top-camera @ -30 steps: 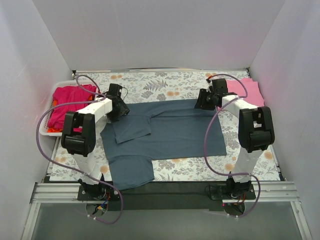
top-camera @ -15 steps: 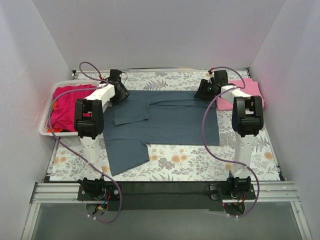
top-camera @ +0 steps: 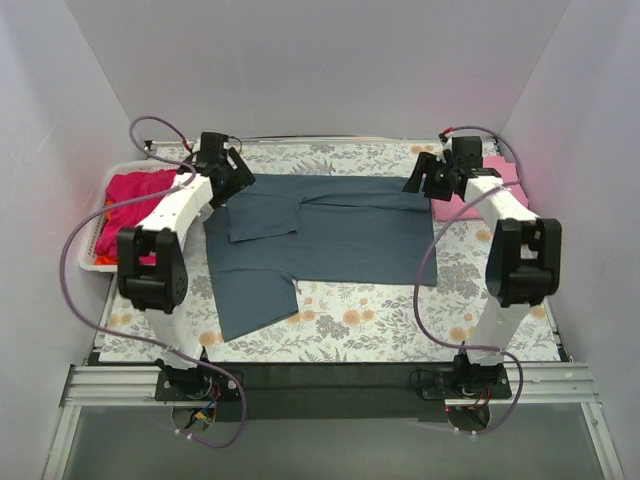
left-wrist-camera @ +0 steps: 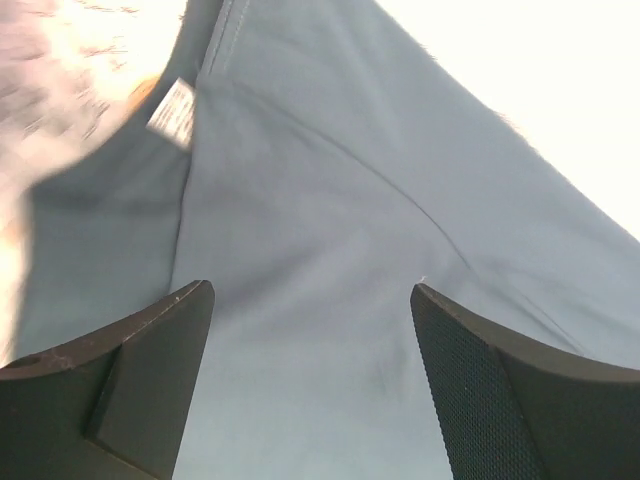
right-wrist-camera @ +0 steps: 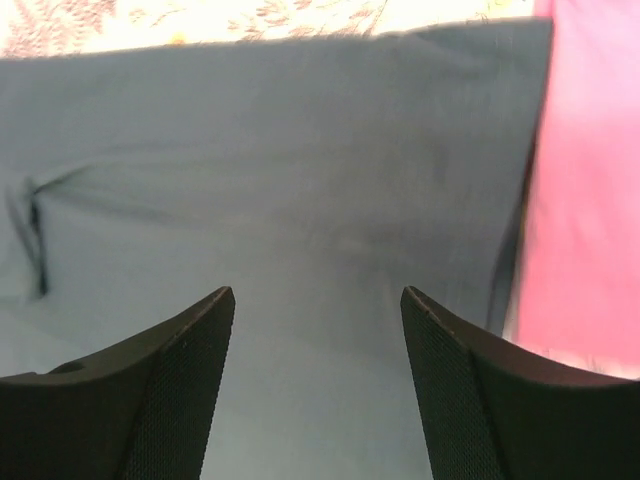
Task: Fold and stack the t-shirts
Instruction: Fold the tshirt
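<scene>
1. Left wrist view: the left gripper (left-wrist-camera: 310,300) has its two black fingers (left-wrist-camera: 150,370) spread wide with nothing clamped between them. It sits well above the slate blue-grey t-shirt (left-wrist-camera: 330,200). The tips do not touch the cloth.
2. A small white label (left-wrist-camera: 172,112) shows on the shirt's inner seam beyond the left finger. Soft creases run across the cloth.
3. Right wrist view: the right gripper (right-wrist-camera: 318,295) is likewise parted and empty-handed. Its fingers (right-wrist-camera: 170,380) frame the shirt's flat far corner.
4. Just to the right of that corner lies the light pink t-shirt (right-wrist-camera: 590,200). The blue-grey edge runs along it and casts a thin shadow.
5. From the top external camera, both grippers are at the shirt's far edge. The left one is at the far left corner and the right one at the far right corner.
6. The blue-grey shirt lies spread across the middle of the floral tablecloth (top-camera: 400,320). One sleeve (top-camera: 262,215) is folded onto the body. The other sleeve (top-camera: 255,300) reaches toward the near edge.
7. The pink shirt sits flat at the far right of the table, partly behind the right arm.
8. A magenta t-shirt (top-camera: 135,195) is heaped in the white slotted basket (top-camera: 88,266) at the far left. A sliver of orange-red cloth (top-camera: 104,260) shows near the basket's front rim.
9. Purple cables (top-camera: 70,250) loop from both arms.
</scene>
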`<action>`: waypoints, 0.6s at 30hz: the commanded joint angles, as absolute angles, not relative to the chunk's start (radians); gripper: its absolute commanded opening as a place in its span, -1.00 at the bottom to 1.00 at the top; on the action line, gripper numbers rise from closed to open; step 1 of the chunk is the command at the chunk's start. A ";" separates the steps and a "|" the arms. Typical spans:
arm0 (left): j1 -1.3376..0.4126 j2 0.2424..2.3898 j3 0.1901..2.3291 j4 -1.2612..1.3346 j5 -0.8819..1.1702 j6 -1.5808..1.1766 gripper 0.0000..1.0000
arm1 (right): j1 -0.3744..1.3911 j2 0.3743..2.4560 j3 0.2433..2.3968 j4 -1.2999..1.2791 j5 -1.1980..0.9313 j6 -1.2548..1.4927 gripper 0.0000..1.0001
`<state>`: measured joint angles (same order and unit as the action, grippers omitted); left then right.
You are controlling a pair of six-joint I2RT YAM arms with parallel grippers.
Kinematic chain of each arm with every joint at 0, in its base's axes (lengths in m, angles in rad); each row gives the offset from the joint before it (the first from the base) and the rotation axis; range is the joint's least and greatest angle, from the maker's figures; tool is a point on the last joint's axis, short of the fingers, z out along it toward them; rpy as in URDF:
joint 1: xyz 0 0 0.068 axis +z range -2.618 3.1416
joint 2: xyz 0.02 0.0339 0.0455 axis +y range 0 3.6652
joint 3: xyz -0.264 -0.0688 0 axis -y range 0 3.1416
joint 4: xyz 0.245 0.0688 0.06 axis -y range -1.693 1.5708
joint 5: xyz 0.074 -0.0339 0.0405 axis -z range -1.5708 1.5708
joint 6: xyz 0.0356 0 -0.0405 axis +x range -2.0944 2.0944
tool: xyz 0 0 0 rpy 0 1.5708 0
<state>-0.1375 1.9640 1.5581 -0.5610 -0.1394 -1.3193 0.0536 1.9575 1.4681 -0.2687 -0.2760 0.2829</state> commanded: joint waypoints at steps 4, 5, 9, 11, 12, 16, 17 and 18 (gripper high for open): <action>-0.163 1.481 1.275 -0.704 -0.210 -1.350 0.49 | 0.066 1.576 1.201 -0.394 -0.155 0.293 0.28; -0.164 1.404 1.238 -0.724 -0.216 -1.359 0.49 | 0.067 1.547 1.134 -0.420 -0.125 0.290 0.27; -0.169 1.245 1.028 -0.790 -0.172 -1.400 0.47 | 0.067 1.410 0.973 -0.497 -0.083 0.279 0.19; -0.170 1.200 0.918 -0.793 -0.149 -1.411 0.44 | 0.069 1.332 0.915 -0.506 -0.062 0.279 0.13; -0.170 1.168 0.890 -0.790 -0.143 -1.422 0.42 | 0.069 1.309 0.857 -0.506 -0.058 0.279 0.11; -0.179 1.143 0.795 -0.767 -0.106 -1.450 0.25 | 0.086 1.255 0.764 -0.477 -0.103 0.275 -0.03; -0.179 1.150 0.773 -0.767 -0.065 -1.456 0.22 | 0.095 1.256 0.753 -0.471 -0.136 0.278 -0.05; -0.179 1.160 0.766 -0.769 -0.043 -1.462 0.19 | 0.097 1.258 0.747 -0.457 -0.150 0.278 -0.06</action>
